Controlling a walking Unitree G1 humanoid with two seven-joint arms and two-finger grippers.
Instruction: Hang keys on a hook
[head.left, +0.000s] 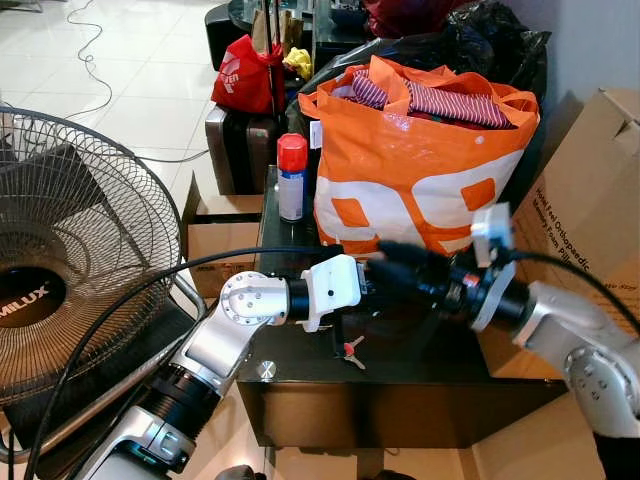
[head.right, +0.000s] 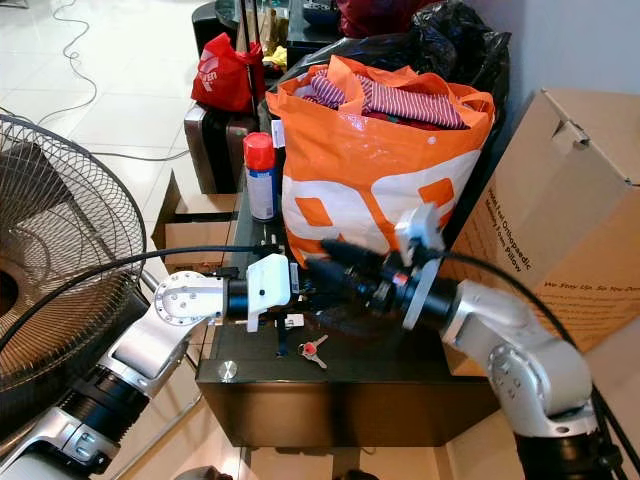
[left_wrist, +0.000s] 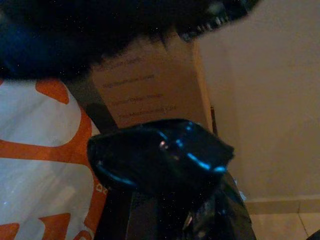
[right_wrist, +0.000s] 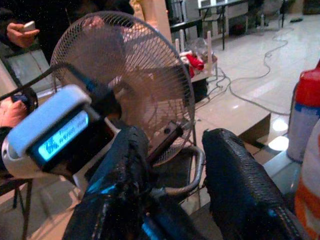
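Lying beside orange bag (head.left: 420, 170), keys (head.right: 312, 349); right gripper (right_wrist: 172, 200) fingers spread, left's state unclear.

White tiled floor (head.left: 140, 60); dark cabinet (head.left: 400, 400); fan (head.left: 70, 250).

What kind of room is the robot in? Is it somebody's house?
Probably a lived-in home, maybe a cluttered living room or storage corner. An orange bag stuffed with clothes sits on a dark table, a big fan stands on the tiled floor, and a cardboard box is beside it.
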